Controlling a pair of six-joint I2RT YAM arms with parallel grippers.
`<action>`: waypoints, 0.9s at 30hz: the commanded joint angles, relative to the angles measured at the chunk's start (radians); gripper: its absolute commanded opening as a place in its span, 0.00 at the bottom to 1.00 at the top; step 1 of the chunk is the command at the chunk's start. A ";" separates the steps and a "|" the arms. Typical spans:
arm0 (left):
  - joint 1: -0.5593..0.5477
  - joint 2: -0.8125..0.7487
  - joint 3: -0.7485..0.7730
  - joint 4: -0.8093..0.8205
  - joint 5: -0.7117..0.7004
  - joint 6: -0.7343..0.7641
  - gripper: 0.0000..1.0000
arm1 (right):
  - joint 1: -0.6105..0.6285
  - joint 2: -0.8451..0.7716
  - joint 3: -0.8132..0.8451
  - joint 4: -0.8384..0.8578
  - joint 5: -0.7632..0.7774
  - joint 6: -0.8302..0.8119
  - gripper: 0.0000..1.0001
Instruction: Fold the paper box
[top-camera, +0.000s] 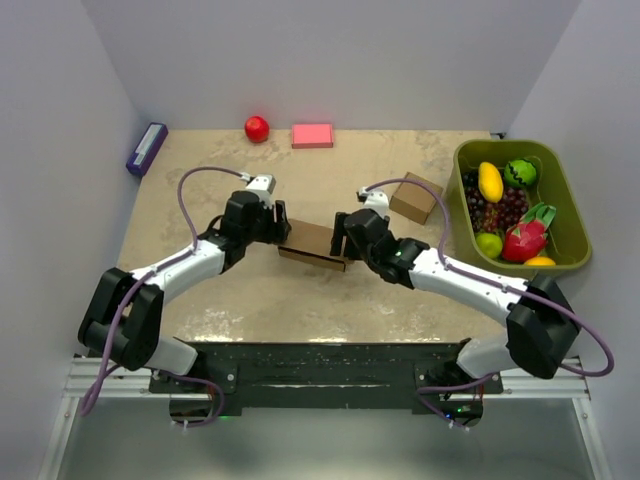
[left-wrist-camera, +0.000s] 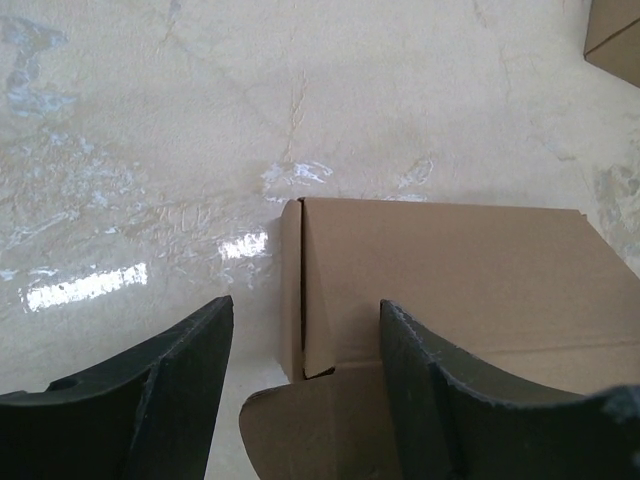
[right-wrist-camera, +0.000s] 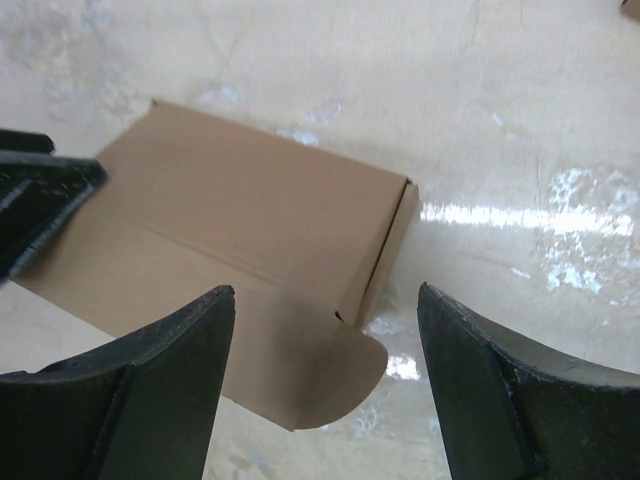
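Observation:
The paper box (top-camera: 312, 245) lies mid-table as a low oblong of plain brown cardboard, its lid down. My left gripper (top-camera: 278, 232) is at its left end and my right gripper (top-camera: 342, 240) at its right end. In the left wrist view the open gripper (left-wrist-camera: 305, 330) straddles the box's (left-wrist-camera: 450, 280) end corner, with a rounded flap (left-wrist-camera: 310, 430) sticking out between the fingers. In the right wrist view the open gripper (right-wrist-camera: 325, 300) hangs over the box's (right-wrist-camera: 250, 210) other end, where a second rounded flap (right-wrist-camera: 340, 380) juts out. Neither gripper clamps the cardboard.
A smaller squarish cardboard box (top-camera: 416, 197) sits just right of the right gripper. A green basket (top-camera: 500, 146) of fruit stands at the right edge. Along the back lie a red apple (top-camera: 257, 128), a pink block (top-camera: 312, 135) and a purple object (top-camera: 146, 148).

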 joint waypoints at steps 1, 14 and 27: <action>0.006 -0.008 -0.056 0.050 -0.009 0.004 0.64 | 0.007 0.025 -0.053 -0.004 -0.064 0.032 0.76; 0.006 -0.071 -0.092 0.067 -0.021 -0.010 0.64 | -0.002 0.029 -0.038 -0.034 -0.072 0.030 0.76; 0.007 0.001 -0.115 0.113 0.004 -0.020 0.64 | -0.079 0.068 -0.109 0.050 -0.146 0.027 0.75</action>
